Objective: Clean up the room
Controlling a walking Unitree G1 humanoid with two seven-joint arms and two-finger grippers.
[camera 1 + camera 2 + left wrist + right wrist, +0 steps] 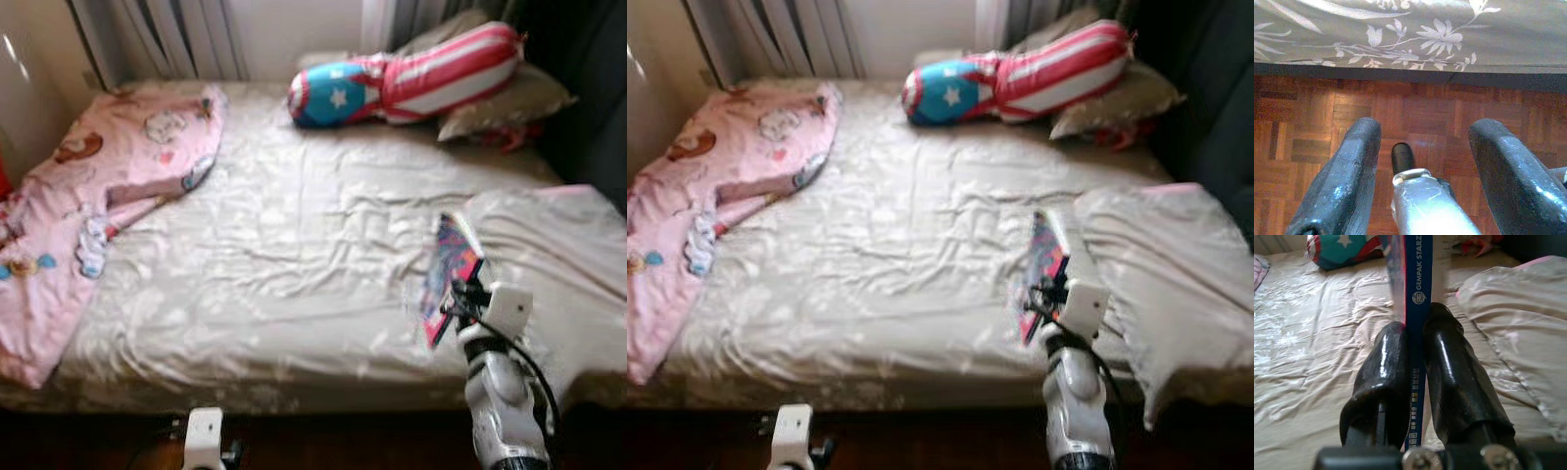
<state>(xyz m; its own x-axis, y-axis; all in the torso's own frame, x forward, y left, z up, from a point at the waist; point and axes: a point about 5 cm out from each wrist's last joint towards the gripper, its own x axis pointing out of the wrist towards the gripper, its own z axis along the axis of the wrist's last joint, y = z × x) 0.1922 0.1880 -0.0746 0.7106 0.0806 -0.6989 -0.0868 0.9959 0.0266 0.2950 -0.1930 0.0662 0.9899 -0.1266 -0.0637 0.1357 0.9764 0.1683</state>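
Your right gripper (1417, 340) clamps its jaws on a thin book (1418, 293), held upright above the bed (294, 245) near its foot edge. Your left gripper (1425, 156) hangs spread wide, holding nothing, over the parquet floor (1312, 127) beside the bed.

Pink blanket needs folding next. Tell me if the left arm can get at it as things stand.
Probably not yet: the left gripper hangs open, high over the floor, outside the bed edge; the pink blanket lies up on the bed's left side.

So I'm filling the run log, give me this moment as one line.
right tool: shut on book, above bed | left tool: open, high over floor | pink blanket: on bed
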